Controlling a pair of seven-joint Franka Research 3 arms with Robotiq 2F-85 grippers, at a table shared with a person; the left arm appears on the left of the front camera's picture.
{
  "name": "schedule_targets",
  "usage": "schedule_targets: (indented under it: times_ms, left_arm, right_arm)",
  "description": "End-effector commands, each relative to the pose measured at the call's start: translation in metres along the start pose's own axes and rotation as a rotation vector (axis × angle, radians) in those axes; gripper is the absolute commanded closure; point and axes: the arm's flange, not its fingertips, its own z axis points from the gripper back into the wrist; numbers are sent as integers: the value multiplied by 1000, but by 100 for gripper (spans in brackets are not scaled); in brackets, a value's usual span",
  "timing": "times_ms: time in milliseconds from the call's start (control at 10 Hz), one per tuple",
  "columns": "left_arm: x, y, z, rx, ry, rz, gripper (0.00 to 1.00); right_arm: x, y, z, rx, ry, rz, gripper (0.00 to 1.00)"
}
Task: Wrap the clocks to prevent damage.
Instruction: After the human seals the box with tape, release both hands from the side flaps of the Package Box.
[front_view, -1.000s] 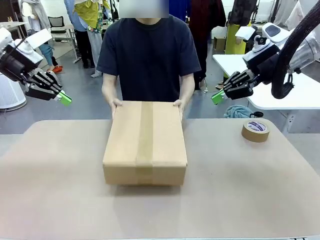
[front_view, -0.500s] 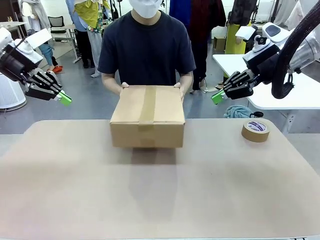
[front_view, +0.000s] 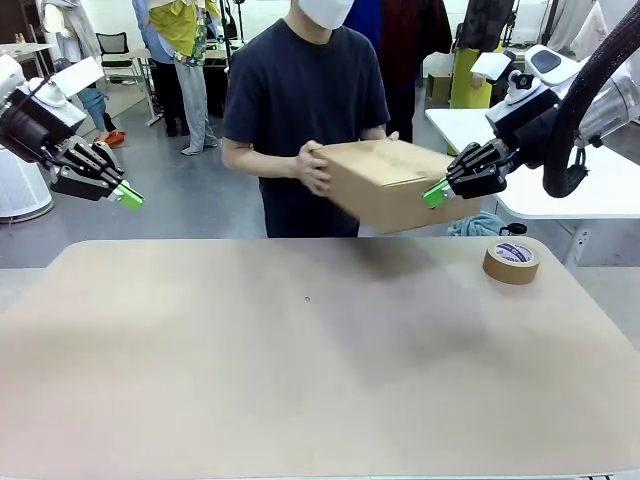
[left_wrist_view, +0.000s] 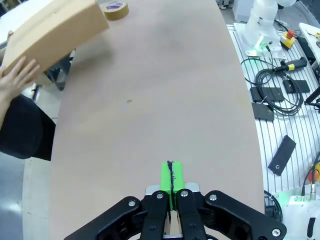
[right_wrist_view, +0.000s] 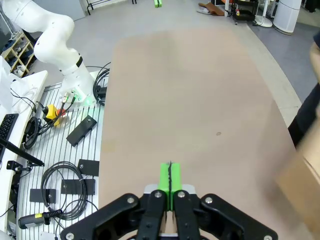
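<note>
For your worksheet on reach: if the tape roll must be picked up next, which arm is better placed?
Right. The right end effector hangs on the tape roll's side of the table; the left end effector is at the opposite end.

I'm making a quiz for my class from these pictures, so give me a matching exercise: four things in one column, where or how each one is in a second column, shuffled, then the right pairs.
Column one:
1. cardboard box
2. roll of brown tape
3. left pincer
4. person's hand

Column two:
A. lying flat on the table near its right end
B. pressed against the side of the box
C. green pads together, above the table
D. held up in the air, off the table

Pairs: 1-D, 2-A, 3-C, 4-B
</note>
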Motion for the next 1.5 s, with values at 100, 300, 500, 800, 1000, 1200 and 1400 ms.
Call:
schedule_targets:
  times_ms: [100,300,500,800,1000,1200,1400]
  left_arm:
    - [10,-13,17,18,-40,-10,40]
    - [4,-19,16,18,-70,19,37]
    - [2,-19,18,-9,-79,34,0]
    - [1,-18,17,-47,-76,26,0]
    - [1,-18,18,-61,-69,16,12]
    - [0,-19,18,-75,-68,19,0]
    - [1,-19,20,-56,-39,39,0]
  right_arm:
    - [-6,14,6,-13,-27,-9,39]
    - [-12,13,3,5,-9,-10,36]
    - [-11,11,2,28,-9,-20,0]
    - [-10,13,1,52,-11,-12,0]
    - [-6,16,-2,71,-4,11,0]
    - [-3,18,-4,81,-9,25,0]
    - [-3,19,-4,96,-19,17,0]
